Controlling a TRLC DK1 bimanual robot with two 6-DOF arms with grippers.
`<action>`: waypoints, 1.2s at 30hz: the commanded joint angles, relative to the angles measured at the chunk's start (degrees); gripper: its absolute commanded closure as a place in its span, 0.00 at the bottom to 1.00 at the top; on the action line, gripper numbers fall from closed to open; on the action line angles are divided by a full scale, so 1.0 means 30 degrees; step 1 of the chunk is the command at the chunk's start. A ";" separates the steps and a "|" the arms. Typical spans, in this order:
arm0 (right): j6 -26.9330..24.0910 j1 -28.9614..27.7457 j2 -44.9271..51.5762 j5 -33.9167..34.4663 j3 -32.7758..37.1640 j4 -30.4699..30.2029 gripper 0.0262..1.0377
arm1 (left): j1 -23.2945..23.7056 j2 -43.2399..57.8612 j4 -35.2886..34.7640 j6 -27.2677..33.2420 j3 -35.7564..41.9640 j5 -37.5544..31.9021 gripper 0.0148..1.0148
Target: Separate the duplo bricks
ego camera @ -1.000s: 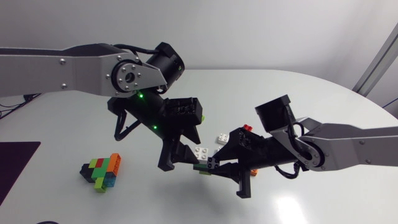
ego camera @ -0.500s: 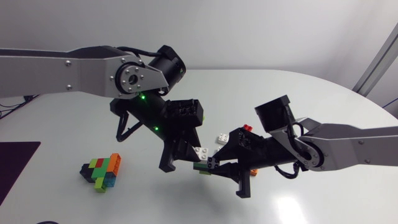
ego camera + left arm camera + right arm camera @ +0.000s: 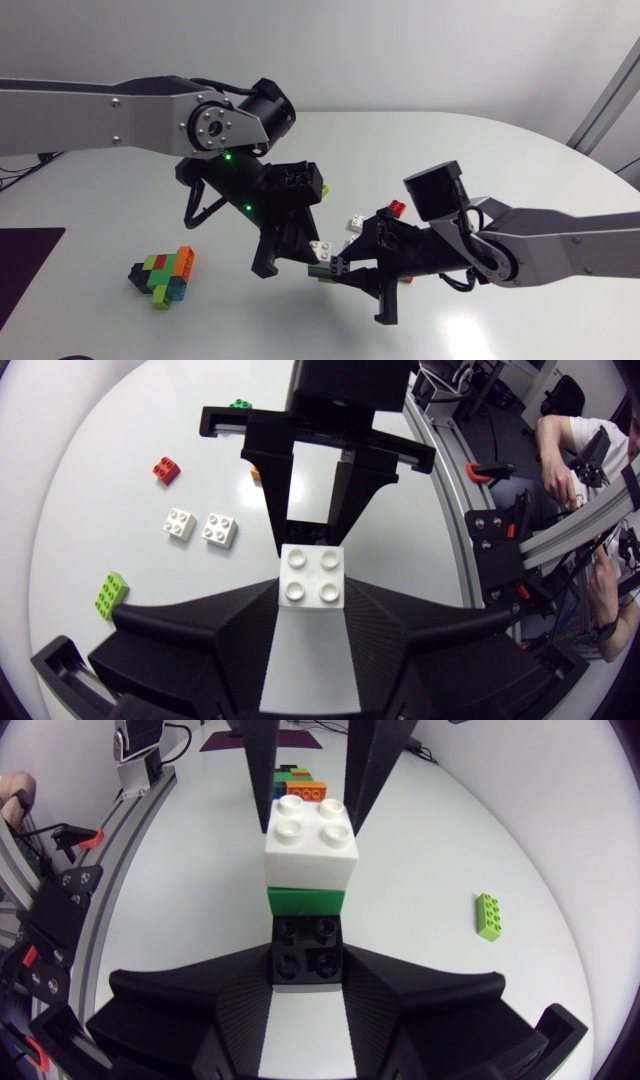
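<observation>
A short stack of three duplo bricks is being held between the two tools near the middle of the tabletop (image 3: pixel 500 150). The white brick (image 3: pixel 310 575) at one end is being gripped by the left tool (image 3: pixel 312 600), with a finger pressed against each of two opposite sides. The black brick (image 3: pixel 308 952) at the other end is being clamped in the same way by the right tool (image 3: pixel 308 965). The green brick (image 3: pixel 307 902) is being sandwiched between them and is joined to both. The tools are being pointed at each other, tip close to tip, so the stack is being crowded from both ends (from above, only a sliver of the green brick is being shown).

A cluster of joined bricks (image 3: pixel 165 277) in green, orange, red and blue is lying well apart from the stack, on the left arm's side. A dark purple mat (image 3: pixel 25 270) is lying beyond it at the tabletop's edge. A pair of loose white bricks (image 3: pixel 219 529) is lying side by side beside the right tool, with a red brick (image 3: pixel 166 468) near them. A lime brick (image 3: pixel 488 915) is lying off to one side of the stack. An orange brick (image 3: pixel 254 474) is being partly hidden behind one finger of the right tool.
</observation>
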 commanded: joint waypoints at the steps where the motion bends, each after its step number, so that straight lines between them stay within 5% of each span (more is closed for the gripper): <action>1: -0.0098 0.0322 0.0174 0.0887 -0.0731 0.0689 0.76 | 0.0042 0.0519 -0.0719 0.0239 0.0602 0.0934 0.67; 13: -0.0098 0.0000 -0.0324 0.1121 -0.0760 0.0631 0.76 | 0.1976 0.0080 -0.0954 0.0678 0.1979 0.1051 0.66; 19: -0.0216 -0.2461 -0.2170 0.1180 -0.0174 -0.0746 0.76 | 0.2767 0.0607 0.1126 0.0678 0.0807 -0.0385 0.66; 29: -0.0186 -0.6328 -0.5305 0.0711 -0.0145 -0.2533 0.76 | 0.0657 0.3830 0.4525 0.0034 -0.0189 -0.2435 0.66; 36: 0.0488 -0.6680 -0.7502 0.0564 -0.0877 -0.3383 0.76 | -0.0017 0.5939 0.5697 -0.0552 0.0690 -0.2699 0.66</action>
